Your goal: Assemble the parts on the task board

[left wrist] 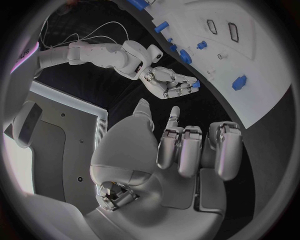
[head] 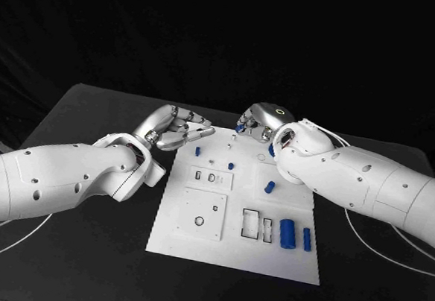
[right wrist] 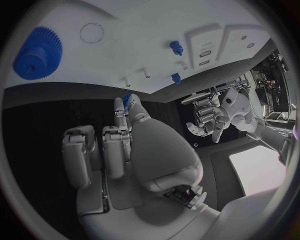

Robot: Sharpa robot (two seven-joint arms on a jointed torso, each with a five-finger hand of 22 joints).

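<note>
The white task board (head: 236, 254) lies in the middle of the black table. My right hand (head: 266, 120) hovers over the board's far edge and pinches a small blue part (right wrist: 127, 99) between thumb and finger; the part (left wrist: 195, 85) also shows at its fingertips in the left wrist view. My left hand (head: 178, 127) is at the board's far left corner, fingers curled, holding nothing. A blue gear (right wrist: 39, 52) and small blue pegs (right wrist: 177, 47) stand on the board. Two blue cylinders (head: 287, 233) lie near the board's right edge.
More blue parts sit on the board: one (head: 197, 150) by the left hand, one (head: 270, 187) mid-right. Rectangular slots (head: 256, 225) and a square plate with a round hole (head: 201, 214) mark the near half. White cables (head: 379, 239) trail on the table at the right.
</note>
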